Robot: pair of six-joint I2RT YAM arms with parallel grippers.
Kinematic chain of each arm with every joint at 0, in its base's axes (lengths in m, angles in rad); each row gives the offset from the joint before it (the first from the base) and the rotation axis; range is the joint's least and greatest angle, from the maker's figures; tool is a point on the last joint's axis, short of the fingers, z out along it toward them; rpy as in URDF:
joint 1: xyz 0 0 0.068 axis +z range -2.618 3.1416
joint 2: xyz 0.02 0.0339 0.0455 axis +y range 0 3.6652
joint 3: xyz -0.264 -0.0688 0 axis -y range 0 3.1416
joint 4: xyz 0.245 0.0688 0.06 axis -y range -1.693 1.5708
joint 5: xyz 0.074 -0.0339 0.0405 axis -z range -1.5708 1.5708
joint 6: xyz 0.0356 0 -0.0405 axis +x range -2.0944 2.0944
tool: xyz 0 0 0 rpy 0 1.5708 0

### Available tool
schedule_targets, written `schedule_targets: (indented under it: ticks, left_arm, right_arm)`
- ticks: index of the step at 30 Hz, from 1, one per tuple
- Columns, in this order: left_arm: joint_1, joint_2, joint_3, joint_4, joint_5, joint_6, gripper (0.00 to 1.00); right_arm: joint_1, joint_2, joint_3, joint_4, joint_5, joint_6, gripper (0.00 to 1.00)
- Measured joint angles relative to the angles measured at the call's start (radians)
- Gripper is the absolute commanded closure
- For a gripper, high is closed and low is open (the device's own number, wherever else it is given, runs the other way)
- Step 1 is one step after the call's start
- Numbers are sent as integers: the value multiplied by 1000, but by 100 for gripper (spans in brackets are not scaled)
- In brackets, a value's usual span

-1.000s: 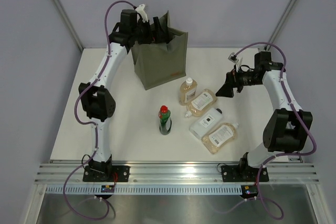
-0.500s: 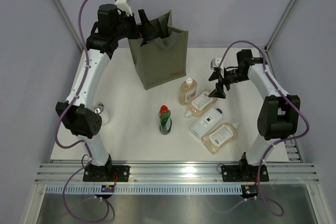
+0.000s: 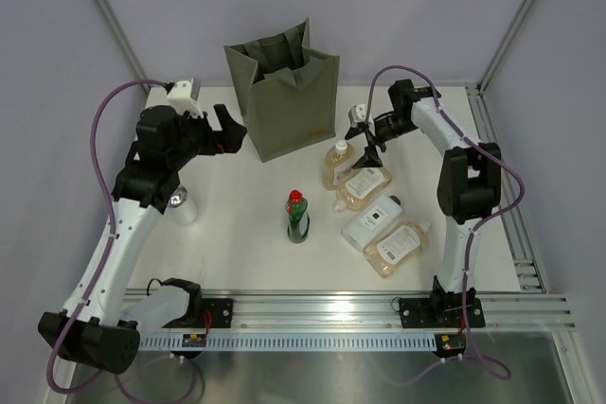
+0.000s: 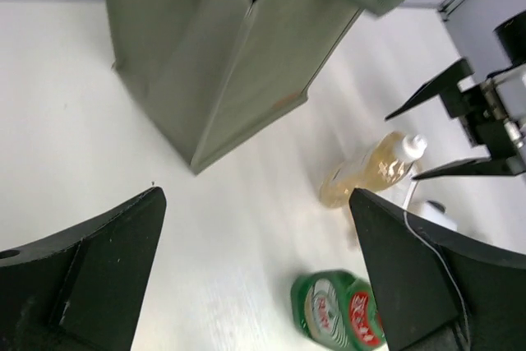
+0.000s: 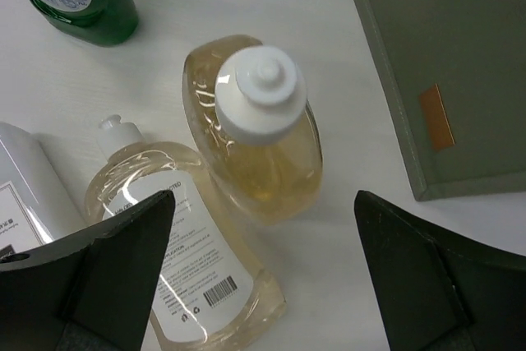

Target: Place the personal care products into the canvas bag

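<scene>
Olive-grey canvas, one bag (image 3: 284, 106) of it, stands upright toward the far side of the white table (image 3: 237, 253). Its two handles (image 3: 289, 44) are up, and one small orange mark (image 3: 322, 132) sits low on the face that looks toward the arms.

Six personal care products can be counted, all on the table outside the bag.
- **Amber, three:** One upright amber bottle (image 3: 338, 164) with a white cap (image 5: 263, 92) stands just beside the bag's near right corner. A second amber bottle (image 3: 365, 184) lies on its side just beside the first, on the side away from the bag. A third amber bottle (image 3: 398, 246) lies furthest from the bag, off to its near right.
- **White, one:** One flat white bottle (image 3: 370, 221) lies between the second and the third.
- **Green, one:** One dark-green bottle (image 3: 297, 217) with a red cap stands in front of the bag, apart from it.
- **Pale clear, one:** One pale clear bottle (image 3: 183, 205) stands well off to the bag's near left, partly hidden by the left arm (image 3: 128, 224).

The left gripper (image 3: 230, 130) hangs just left of the bag, pointing at its side, jaws wide apart with nothing between them. The right gripper (image 3: 365, 137) hovers right of the bag, over the upright amber bottle, jaws likewise wide apart. In the right wrist view the white cap shows between the two fingers (image 5: 90, 269), and neither touches it.
</scene>
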Motion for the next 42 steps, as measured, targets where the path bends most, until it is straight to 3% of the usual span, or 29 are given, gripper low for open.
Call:
schedule_targets:
  ticks: [8,12,16,19,20,21,24,27,34,42]
  left_arm:
    - [2,-160,-158,-48,-39,-8,1]
    - [2,-176,-189,-41,-34,-21,1]
    - [3,-177,-224,-37,-20,-37,1]
    - [3,-177,-243,-31,-8,-42,1]
    - [3,-176,-248,-29,-3,-42,1]
    - [3,-176,-252,-28,4,-42,1]
    - [3,-168,-254,-31,24,-42,1]
    - [3,-161,-254,-33,34,-41,1]
    - [3,-160,-268,-28,42,-47,1]
    - [3,-160,-274,-33,43,-53,1]
  right_arm:
    - [71,86,119,-35,5,11,4]
    - [91,115,135,-75,6,-3,19]
    - [103,141,140,-116,6,-11,42]
    - [103,145,148,-146,7,-24,72]
    - [103,146,150,-154,8,-28,94]
    - [103,146,151,-161,8,-27,100]
    - [103,145,151,-135,5,43,100]
    - [103,119,109,13,3,289,100]
    - [100,-13,-97,497,68,1087,100]
    - [93,-64,-179,783,76,1767,100]
